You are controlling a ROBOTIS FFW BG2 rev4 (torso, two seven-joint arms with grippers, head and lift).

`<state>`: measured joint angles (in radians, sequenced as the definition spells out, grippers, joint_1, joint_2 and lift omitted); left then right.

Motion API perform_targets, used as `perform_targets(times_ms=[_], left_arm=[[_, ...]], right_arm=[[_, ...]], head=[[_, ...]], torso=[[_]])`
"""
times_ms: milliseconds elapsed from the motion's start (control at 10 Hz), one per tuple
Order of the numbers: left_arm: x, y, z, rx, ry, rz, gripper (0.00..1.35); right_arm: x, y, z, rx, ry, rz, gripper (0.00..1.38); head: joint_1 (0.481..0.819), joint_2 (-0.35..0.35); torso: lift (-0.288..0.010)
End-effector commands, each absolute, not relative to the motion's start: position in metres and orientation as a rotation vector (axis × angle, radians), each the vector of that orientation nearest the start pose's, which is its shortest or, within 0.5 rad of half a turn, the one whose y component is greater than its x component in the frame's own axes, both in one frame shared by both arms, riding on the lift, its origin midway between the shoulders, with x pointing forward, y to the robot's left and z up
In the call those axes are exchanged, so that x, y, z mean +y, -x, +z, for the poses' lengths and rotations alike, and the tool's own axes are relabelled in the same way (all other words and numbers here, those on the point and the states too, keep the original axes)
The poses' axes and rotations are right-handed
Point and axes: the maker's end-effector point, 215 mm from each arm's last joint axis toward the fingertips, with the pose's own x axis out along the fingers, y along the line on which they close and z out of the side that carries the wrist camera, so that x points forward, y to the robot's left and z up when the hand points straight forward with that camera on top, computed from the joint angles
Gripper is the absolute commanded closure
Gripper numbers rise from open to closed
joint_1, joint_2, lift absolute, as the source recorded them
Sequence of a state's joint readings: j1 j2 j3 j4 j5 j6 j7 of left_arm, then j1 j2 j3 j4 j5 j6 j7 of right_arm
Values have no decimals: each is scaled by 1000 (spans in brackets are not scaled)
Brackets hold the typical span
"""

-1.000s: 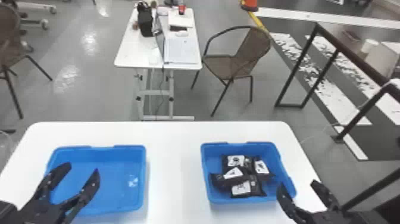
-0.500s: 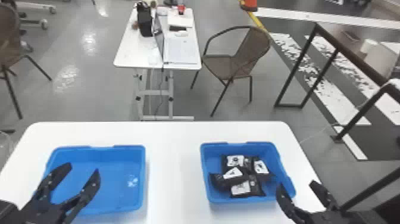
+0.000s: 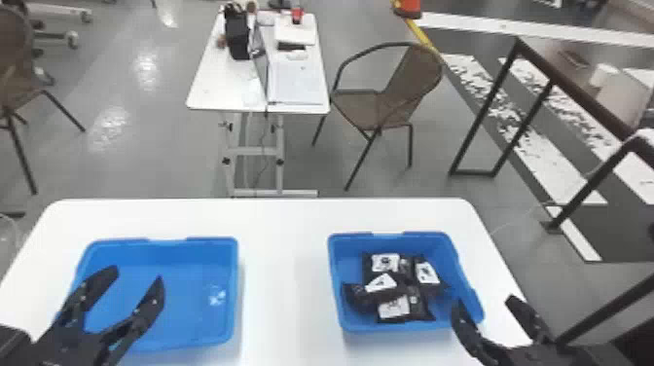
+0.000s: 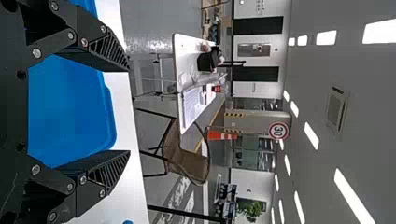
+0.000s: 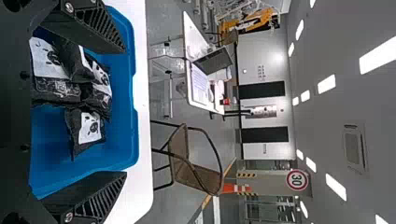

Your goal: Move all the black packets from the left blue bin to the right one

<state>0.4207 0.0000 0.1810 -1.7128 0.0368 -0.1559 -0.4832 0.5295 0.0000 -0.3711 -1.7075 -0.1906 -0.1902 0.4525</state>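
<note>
With the black packets [image 3: 396,288] heaped in the right bin [image 3: 348,263], toward the right edge of our worktop [image 3: 284,267], the transfer looks complete; presumably that's why our left gripper [image 3: 136,275] hangs spread and empty at the left bin [image 3: 234,287], our right gripper [image 3: 484,300] likewise by the packets' bin.

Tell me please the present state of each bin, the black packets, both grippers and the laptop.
Left blue bin: no packets seen inside
Right blue bin: holding packets
Black packets: heaped together, some overlapping
Left gripper: fingers open, holding nothing
Right gripper: fingers open, holding nothing
Laptop: open
</note>
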Motion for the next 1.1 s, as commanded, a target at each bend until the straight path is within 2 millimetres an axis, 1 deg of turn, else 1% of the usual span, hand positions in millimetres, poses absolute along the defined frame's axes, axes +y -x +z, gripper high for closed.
perform_targets(times_ms=[0, 1000], left_arm=[[232, -433, -434, 122, 4, -304, 446], [227, -433, -438, 138, 18, -311, 446]], right_arm=[[-354, -377, -452, 155, -66, 61, 93], [-352, -380, -454, 154, -80, 65, 96]], head=[[695, -171], [695, -174]], torso=[[0], [0]])
